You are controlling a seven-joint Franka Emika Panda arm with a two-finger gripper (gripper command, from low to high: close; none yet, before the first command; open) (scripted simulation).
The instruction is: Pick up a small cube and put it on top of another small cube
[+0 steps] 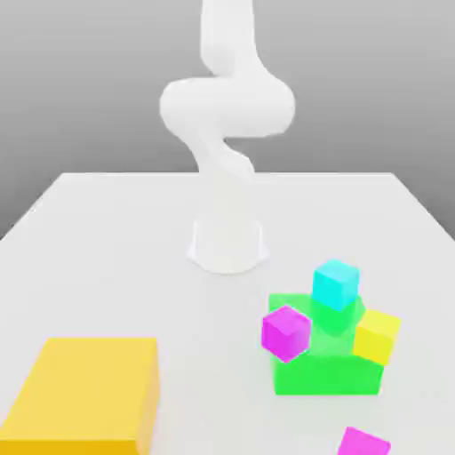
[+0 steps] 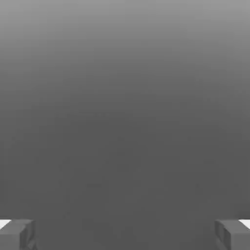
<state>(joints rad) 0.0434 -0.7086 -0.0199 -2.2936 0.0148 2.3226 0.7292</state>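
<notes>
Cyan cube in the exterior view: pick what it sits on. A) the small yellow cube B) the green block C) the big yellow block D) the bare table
B: the cyan cube rests on top of the green block, well apart from the big yellow block.

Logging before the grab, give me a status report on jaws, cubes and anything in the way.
Gripper jaws open, empty. Pink cube apart, at table's near edge. Yellow cube on top of green block, cyan cube too.
</notes>
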